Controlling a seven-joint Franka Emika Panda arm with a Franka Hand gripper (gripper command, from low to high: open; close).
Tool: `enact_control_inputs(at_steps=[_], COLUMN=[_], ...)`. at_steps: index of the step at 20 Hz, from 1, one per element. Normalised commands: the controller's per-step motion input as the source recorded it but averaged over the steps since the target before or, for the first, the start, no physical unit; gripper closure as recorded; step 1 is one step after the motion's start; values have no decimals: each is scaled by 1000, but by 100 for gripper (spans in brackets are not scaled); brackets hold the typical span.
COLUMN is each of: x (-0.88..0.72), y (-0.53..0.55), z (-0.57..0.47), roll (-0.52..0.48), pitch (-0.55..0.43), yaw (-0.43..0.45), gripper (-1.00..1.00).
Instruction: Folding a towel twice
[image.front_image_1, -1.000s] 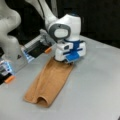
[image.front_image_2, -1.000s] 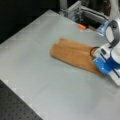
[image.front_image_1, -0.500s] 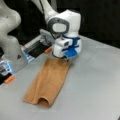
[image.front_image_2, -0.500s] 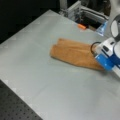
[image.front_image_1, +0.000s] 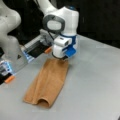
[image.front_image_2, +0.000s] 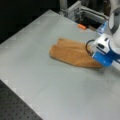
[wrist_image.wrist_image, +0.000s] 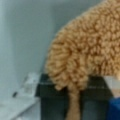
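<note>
The gripper (image.front_image_1: 61, 58) has risen a little above the far end of the towel (image.front_image_1: 48, 83).

The towel lies long and narrow on the desk (image.front_image_1: 95, 82), already folded once. In the wrist view, the fingers (wrist_image.wrist_image: 52, 100) pinch a bit of its edge.

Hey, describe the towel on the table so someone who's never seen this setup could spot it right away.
Start at the grey table under the white and blue gripper. The towel lies flat on it as a long narrow strip, one end at the gripper, the other end humped into a small arch. It is the only soft, orange-brown, looped-pile thing there; the small orange bits nearby are hard parts.
</note>
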Motion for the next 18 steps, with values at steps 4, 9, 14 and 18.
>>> enact_control_inputs(at_steps=[4,9,14,18], x=[-161,-140,-94,-47], y=[-254,-220,-210,-212], z=[146,82,89,72], roll=[166,117,82,114], pitch=[101,86,86,93], yaw=[46,34,27,74], gripper=[100,100,100,100])
